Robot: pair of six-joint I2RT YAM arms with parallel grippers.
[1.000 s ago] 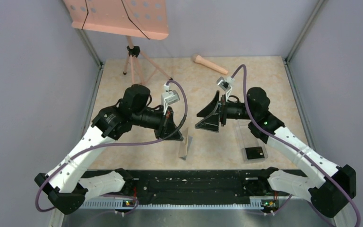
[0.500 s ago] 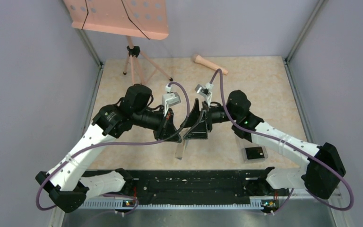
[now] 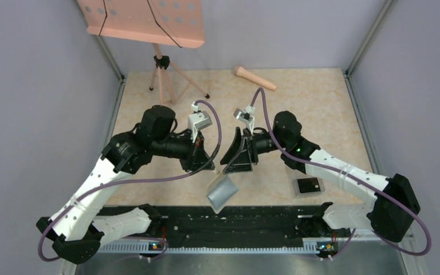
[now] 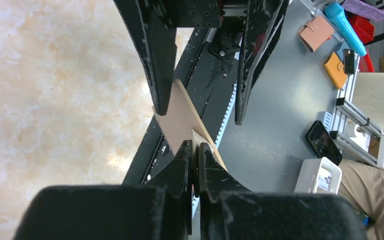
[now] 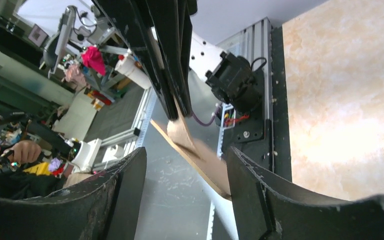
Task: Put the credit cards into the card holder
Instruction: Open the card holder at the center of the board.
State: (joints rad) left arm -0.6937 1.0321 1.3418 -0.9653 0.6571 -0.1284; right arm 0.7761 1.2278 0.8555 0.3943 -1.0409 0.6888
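Note:
My left gripper (image 3: 212, 168) is shut on one flap of the card holder (image 3: 222, 193) and holds it in the air above the table's near edge. In the left wrist view the tan flap (image 4: 180, 117) sticks out from between the left gripper's (image 4: 194, 145) closed fingers. My right gripper (image 3: 230, 165) faces it, open, its jaws on either side of the other tan flap (image 5: 205, 160); one finger (image 5: 250, 185) is close to the flap's edge. A dark credit card (image 3: 309, 185) lies in a clear plastic box (image 3: 298, 163) to the right.
A pink music stand (image 3: 143, 20) on a tripod stands at the back left. A pink handle-shaped object (image 3: 254, 78) lies at the back. A black rail (image 3: 223, 220) runs along the near edge, between the arm bases.
The right arm swung left, up to the left gripper, and its jaws narrowed. The card holder, which hung edge-on, now shows a broad face, tilted toward the near edge.

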